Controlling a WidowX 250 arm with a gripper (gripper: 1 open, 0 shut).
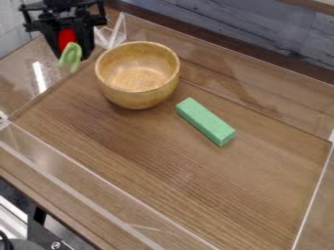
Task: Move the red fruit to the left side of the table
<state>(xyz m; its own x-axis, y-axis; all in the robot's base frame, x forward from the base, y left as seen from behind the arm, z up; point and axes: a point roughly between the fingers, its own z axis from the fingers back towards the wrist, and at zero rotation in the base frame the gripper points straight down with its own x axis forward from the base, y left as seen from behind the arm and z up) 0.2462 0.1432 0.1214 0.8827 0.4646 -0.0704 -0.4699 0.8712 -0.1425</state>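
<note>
On the table (156, 186): we saw wood grain, clear walls, wooden bowl (137, 74), green block (205, 121).
Gripper (68, 41): clamped on red fruit (66, 43).
Hidden: fruit mostly covered.

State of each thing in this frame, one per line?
gripper: shut on the red fruit, pointing down at the table's far-left corner
red fruit: held, green leaf hanging below
wooden bowl: upright, empty
green block: lying flat, apart from the bowl
table: acrylic walls standing
</note>
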